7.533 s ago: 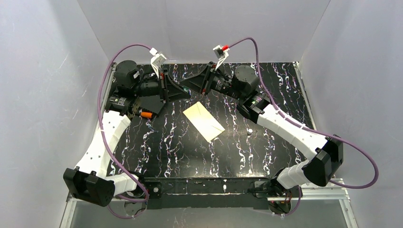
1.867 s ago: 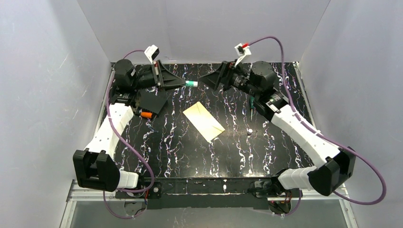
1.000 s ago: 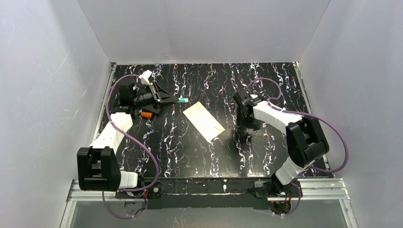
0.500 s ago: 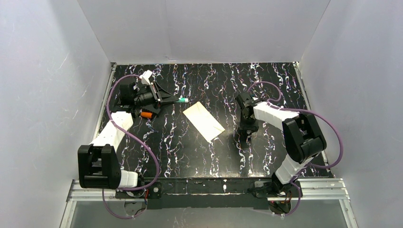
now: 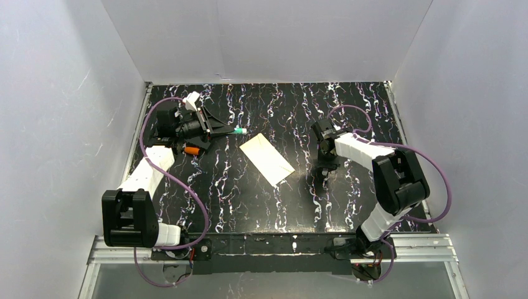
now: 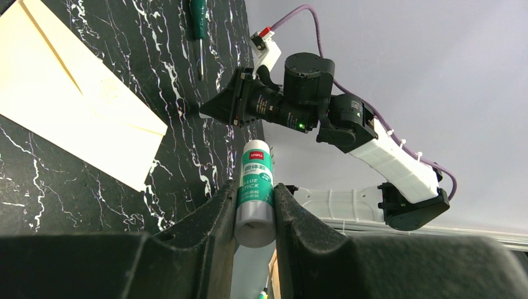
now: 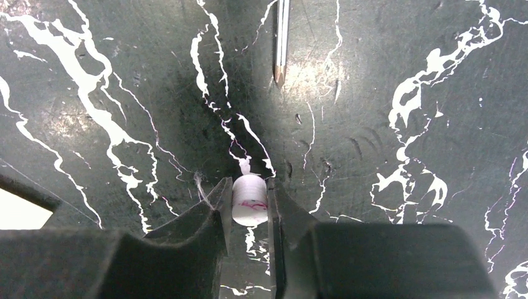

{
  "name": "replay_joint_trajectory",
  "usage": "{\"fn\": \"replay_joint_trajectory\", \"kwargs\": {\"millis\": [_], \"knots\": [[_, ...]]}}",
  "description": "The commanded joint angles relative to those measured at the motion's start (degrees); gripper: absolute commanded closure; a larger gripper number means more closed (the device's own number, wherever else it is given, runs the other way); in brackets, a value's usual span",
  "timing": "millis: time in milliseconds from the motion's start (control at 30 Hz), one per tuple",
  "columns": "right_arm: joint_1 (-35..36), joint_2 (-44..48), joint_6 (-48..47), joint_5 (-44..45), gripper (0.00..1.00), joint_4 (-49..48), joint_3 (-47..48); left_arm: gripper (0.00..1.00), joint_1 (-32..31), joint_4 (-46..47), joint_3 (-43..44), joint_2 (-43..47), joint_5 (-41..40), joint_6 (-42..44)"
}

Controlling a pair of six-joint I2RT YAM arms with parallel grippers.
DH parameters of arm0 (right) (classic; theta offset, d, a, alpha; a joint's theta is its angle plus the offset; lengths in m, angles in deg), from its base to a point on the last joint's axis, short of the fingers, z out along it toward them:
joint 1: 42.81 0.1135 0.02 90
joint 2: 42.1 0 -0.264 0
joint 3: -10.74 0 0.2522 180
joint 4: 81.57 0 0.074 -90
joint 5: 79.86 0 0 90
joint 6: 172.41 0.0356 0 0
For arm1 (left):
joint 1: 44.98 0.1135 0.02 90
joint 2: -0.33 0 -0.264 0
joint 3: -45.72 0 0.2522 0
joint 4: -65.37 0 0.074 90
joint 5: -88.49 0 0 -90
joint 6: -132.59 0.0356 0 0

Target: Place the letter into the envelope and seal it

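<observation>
The cream envelope (image 5: pixel 266 159) lies flat mid-table, its flap closed; it also shows in the left wrist view as the envelope (image 6: pixel 68 93). The letter is hidden in every view. My left gripper (image 5: pixel 225 131) hovers left of the envelope, shut on a green-and-white glue stick (image 6: pixel 255 193) whose open end points toward the envelope. My right gripper (image 7: pixel 248 187) is down on the table to the envelope's right, at the right gripper (image 5: pixel 324 168). Its jaws press both sides of a small white cap (image 7: pixel 249 200).
A green screwdriver (image 6: pixel 198 25) lies on the table beyond the right gripper, its tip (image 7: pixel 281 37) just ahead of the cap. A small orange item (image 5: pixel 193 150) sits under the left arm. White walls enclose the black marbled table (image 5: pixel 249 199) on three sides.
The right gripper's jaws have come down round the white cap on the table and the arm has shifted a long way. The left arm and its glue stick have moved lower.
</observation>
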Motion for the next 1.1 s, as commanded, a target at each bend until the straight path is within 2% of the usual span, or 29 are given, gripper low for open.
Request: {"fn": "replay_joint_trajectory", "kwargs": {"millis": [0,100,200,267,633,733,800,867,967,1033,1067], "knots": [[-0.2,2.5,0.3,-1.4,0.82,-0.6,-0.6,1.00,-0.1,-0.3,1.8,1.1,1.7,0.3],[-0.2,3.1,0.6,-1.7,0.80,0.0,-0.1,1.00,-0.1,-0.3,1.8,1.4,1.8,0.2],[-0.3,3.0,0.5,-2.0,0.62,1.3,0.7,1.00,-0.1,-0.3,1.8,1.4,1.7,0.1],[-0.3,2.9,0.4,-2.5,0.57,1.9,0.7,1.00,-0.1,-0.3,1.8,1.4,1.8,0.1],[-0.3,2.7,1.2,-3.5,0.63,3.2,1.2,1.00,-0.1,-0.3,1.3,1.6,1.7,0.3],[-0.3,2.8,1.2,-3.4,0.75,2.7,1.1,1.00,-0.1,-0.3,1.3,1.8,1.7,0.4],[-0.4,3.4,0.9,-3.0,0.78,2.1,1.1,1.00,-0.1,-0.3,1.3,1.9,1.7,0.4],[-0.3,3.1,0.5,-2.6,0.74,2.2,1.6,1.00,-0.1,-0.3,1.4,1.9,1.7,0.4],[-0.3,2.0,0.0,-2.3,0.63,2.1,1.9,1.00,-0.1,-0.3,1.5,1.8,1.8,0.4],[-0.4,1.5,0.1,-2.0,0.64,2.1,2.0,1.00,-0.2,-0.3,1.5,1.7,1.9,0.4],[-0.3,1.4,0.2,-2.0,0.70,2.1,2.1,1.00,-0.1,-0.3,1.5,1.8,1.9,0.4]]}}
